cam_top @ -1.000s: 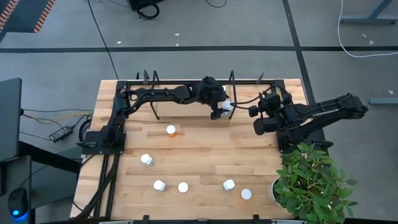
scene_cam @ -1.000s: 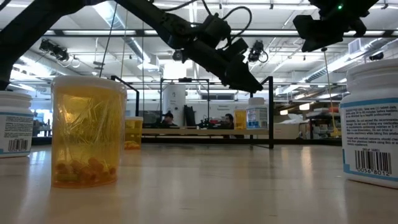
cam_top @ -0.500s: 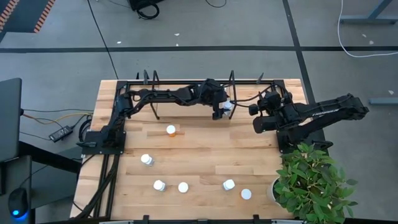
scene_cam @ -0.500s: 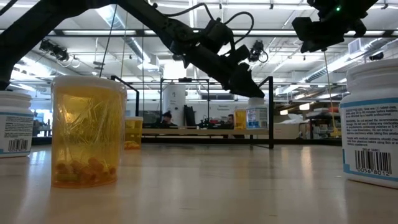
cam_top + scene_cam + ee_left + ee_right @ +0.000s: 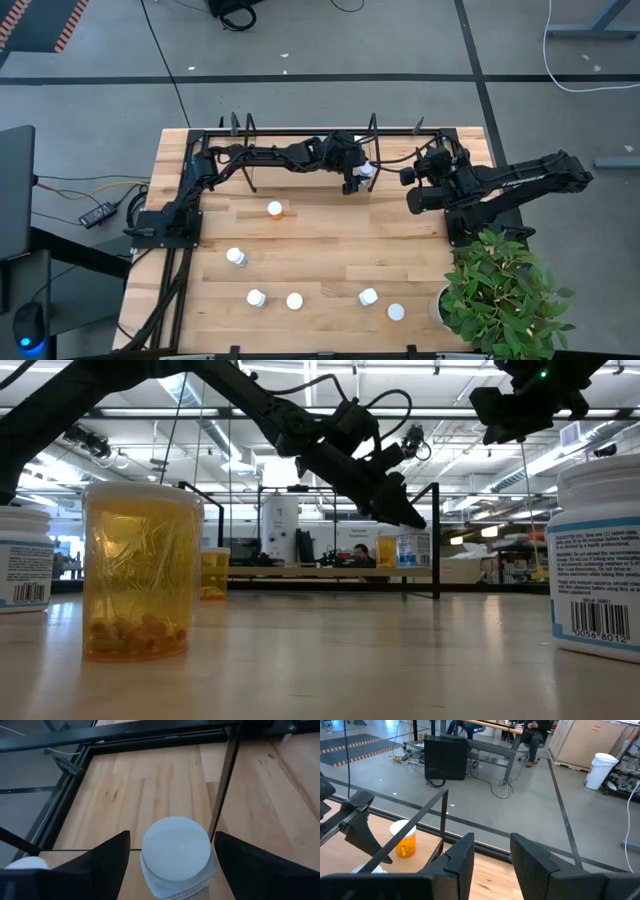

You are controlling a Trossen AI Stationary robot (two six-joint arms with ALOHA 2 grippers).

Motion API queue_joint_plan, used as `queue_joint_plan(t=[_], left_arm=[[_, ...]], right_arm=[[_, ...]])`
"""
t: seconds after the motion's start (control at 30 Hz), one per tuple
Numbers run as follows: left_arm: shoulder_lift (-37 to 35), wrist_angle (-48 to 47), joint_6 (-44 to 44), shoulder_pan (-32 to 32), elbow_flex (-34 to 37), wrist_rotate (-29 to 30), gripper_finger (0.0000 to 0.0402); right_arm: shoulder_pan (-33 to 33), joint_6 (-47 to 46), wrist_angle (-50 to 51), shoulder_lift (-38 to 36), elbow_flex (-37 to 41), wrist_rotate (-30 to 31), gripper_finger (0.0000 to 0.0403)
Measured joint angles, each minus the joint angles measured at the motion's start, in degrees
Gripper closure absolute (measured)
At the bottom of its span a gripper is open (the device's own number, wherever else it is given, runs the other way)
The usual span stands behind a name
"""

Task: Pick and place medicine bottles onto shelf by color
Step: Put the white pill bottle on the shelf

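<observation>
**Left pincer straddles a white bottle at the shelf**

The left gripper [image 5: 170, 865] hangs over the shelf [image 5: 150, 780] at the table's far edge, its two dark fingers [image 5: 107, 860] spread wide. A white-capped pale bottle [image 5: 176, 851] stands upright directly between them, with a clear gap on each side, so neither finger touches it. From above, the same bottle [image 5: 366, 170] sits just at the tip of the left gripper [image 5: 352, 180], beside one of the shelf's black wire uprights [image 5: 373, 124].

The right gripper [image 5: 492, 855] waits off to that bottle's other side, near the shelf's end, raised above the table; its fingers stand a narrow way apart with nothing between them. Ahead of it, an orange bottle [image 5: 403, 838] with a white cap stands on the shelf.

Well apart from both grippers, on the open tabletop [image 5: 320, 250], lie the loose bottles: an orange one [image 5: 276, 210] nearest the left gripper, and five white-capped ones farther toward the near edge [image 5: 236, 257] [image 5: 256, 297] [image 5: 294, 300] [image 5: 368, 296] [image 5: 396, 312].
</observation>
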State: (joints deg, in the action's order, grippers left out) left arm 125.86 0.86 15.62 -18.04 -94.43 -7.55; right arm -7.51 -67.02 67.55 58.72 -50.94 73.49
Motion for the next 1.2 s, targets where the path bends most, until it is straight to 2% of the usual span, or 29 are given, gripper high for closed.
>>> queue_joint_plan(t=[0.23, 0.7, 1.0, 1.2], left_arm=[[0.0, -0.9, 0.0, 0.0, 0.0, 0.0, 0.0131], [-0.3, -1.8, -0.2, -0.8, 0.0, -0.2, 0.0208], [-0.4, -4.6, -0.2, -1.3, -0.2, -0.1, 0.019], [-2.1, -9.4, 0.0, -1.3, -0.1, 0.0, 0.0202]], right_arm=[[0.0, 0.0, 0.0, 0.0, 0.0, 0.0, 0.0268], [0.0, 0.0, 0.0, 0.0, 0.0, 0.0, 0.0268], [0.0, 0.0, 0.0, 0.0, 0.0, -0.5, 0.0268], [0.0, 0.0, 0.0, 0.0, 0.0, -0.5, 0.0268]])
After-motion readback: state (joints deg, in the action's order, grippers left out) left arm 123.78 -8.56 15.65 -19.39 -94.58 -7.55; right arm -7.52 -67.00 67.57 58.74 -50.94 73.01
